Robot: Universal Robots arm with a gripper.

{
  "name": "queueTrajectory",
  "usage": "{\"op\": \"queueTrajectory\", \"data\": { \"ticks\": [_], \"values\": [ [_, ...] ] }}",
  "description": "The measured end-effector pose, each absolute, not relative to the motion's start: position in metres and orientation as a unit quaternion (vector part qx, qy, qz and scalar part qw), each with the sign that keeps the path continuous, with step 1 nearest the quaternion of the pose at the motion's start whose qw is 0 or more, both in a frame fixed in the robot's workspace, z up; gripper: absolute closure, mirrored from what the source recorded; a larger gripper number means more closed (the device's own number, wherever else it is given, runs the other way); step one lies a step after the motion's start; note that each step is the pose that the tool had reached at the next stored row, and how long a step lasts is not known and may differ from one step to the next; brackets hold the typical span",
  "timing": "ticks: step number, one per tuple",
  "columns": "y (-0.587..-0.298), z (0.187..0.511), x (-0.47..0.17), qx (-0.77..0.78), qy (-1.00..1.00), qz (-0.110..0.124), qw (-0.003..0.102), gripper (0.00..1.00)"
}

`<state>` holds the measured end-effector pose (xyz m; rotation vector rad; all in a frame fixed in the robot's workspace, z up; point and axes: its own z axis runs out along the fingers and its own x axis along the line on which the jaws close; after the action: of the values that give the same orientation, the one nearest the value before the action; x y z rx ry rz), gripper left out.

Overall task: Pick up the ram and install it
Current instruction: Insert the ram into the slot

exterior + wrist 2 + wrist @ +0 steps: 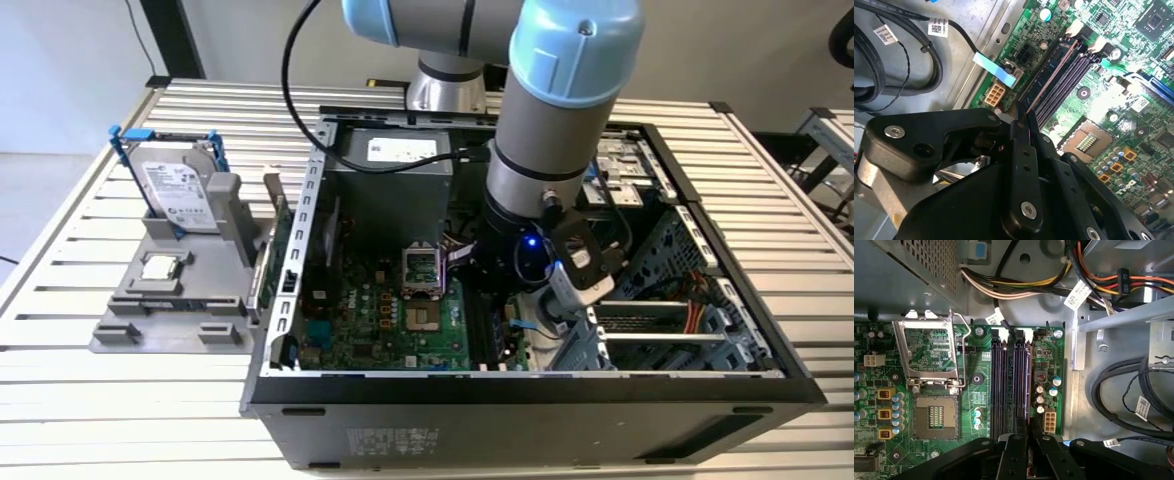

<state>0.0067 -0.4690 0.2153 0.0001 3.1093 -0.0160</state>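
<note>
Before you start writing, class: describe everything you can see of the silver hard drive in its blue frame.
The silver metal hard drive is a flat rectangular box with a white label on its face. A thin blue plastic frame runs around its edges. It stands upright on one end, slotted into a grey plastic holder that rests on the white slatted table. It sits on the exterior view's left of the open black computer case, apart from it.
</note>
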Motion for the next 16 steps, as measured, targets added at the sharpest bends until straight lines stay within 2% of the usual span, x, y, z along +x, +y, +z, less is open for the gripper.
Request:
{"op": "queueTrajectory", "data": {
  "ticks": [16],
  "values": [
    [-0.4703, 0.2126, 0.0092, -0.001, 1.000, -0.009, 0.014, 1.00]
  ]
}}
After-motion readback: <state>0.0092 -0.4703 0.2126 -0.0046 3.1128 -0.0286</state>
